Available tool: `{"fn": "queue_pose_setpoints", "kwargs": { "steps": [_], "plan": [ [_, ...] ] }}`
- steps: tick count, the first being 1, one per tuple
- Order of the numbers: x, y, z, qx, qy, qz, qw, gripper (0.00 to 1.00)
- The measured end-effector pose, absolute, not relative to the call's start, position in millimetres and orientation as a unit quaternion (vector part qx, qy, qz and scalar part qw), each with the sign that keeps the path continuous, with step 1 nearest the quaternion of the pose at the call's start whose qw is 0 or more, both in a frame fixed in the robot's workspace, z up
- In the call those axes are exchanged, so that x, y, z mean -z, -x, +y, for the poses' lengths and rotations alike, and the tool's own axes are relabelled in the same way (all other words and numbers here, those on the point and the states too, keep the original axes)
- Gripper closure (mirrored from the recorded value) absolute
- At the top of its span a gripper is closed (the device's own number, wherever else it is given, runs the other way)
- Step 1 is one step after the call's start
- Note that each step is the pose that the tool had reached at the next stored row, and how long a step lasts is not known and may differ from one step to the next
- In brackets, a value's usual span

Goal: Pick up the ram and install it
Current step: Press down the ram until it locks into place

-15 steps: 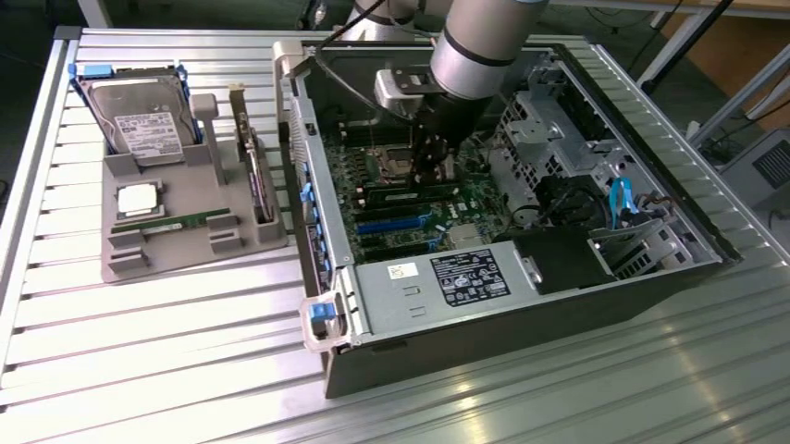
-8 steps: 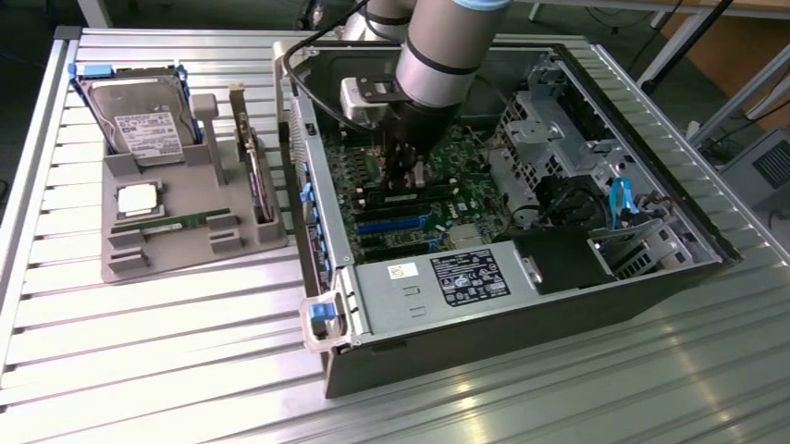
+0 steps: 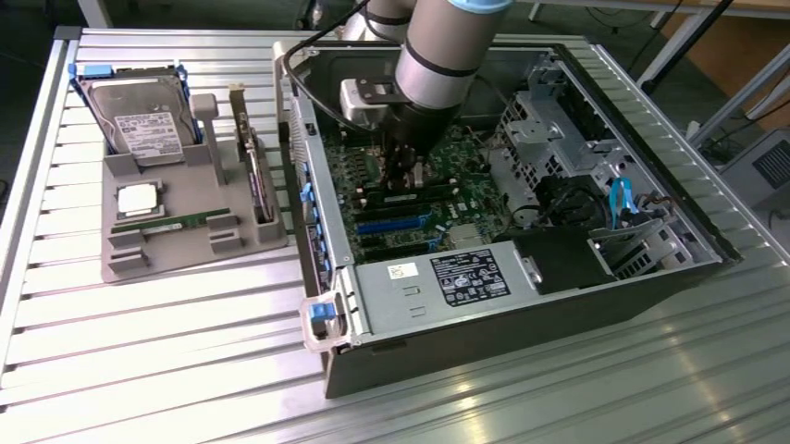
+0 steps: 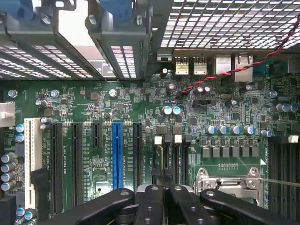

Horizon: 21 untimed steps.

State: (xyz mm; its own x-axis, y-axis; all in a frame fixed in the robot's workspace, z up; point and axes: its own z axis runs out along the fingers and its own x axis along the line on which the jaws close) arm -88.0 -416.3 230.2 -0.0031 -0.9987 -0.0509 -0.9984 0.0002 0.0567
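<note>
1. This is a robotics lab or workshop set up for computer assembly.
2. The work surface is a ribbed aluminium-profile table (image 3: 148, 361), typical of industrial test benches.
3. An open desktop PC case (image 3: 519, 277) lies on it, its motherboard (image 4: 140, 140) exposed.
4. A grey fixture tray (image 3: 185, 250) holds a hard drive (image 3: 142, 125) and other components in shaped slots.
5. An industrial robot arm (image 3: 450, 46) reaches into the case.

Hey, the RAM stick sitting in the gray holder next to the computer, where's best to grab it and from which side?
Probably from straight above, pinching the ram by its flat faces near mid-length. It seems to stand on its long edge in slotted supports of the gray holder at its two ends, leaving the middle of its faces free.
</note>
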Motion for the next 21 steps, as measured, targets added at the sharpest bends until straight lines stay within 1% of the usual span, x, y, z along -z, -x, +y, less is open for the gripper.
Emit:
{"fn": "queue_pose_setpoints", "kwargs": {
  "steps": [2, 4, 8, 12, 17, 21],
  "plan": [
    [-237.9, 88.1, -416.4, 0.038, -0.706, -0.707, 0.002, 0.9],
    [-237.7, 98.8, -416.3, 0.039, -0.706, -0.707, 0.001, 0.9],
    [-225.9, 101.0, -416.3, 0.039, -0.705, -0.708, 0.002, 0.9],
    [-237.5, 100.5, -416.1, 0.039, -0.705, -0.708, 0.0, 0.9],
    [-239.6, 66.0, -416.1, 0.042, -0.705, -0.708, 0.002, 0.9],
    [-249.2, 47.8, -415.9, 0.042, -0.705, -0.708, 0.001, 0.9]
  ]
}}
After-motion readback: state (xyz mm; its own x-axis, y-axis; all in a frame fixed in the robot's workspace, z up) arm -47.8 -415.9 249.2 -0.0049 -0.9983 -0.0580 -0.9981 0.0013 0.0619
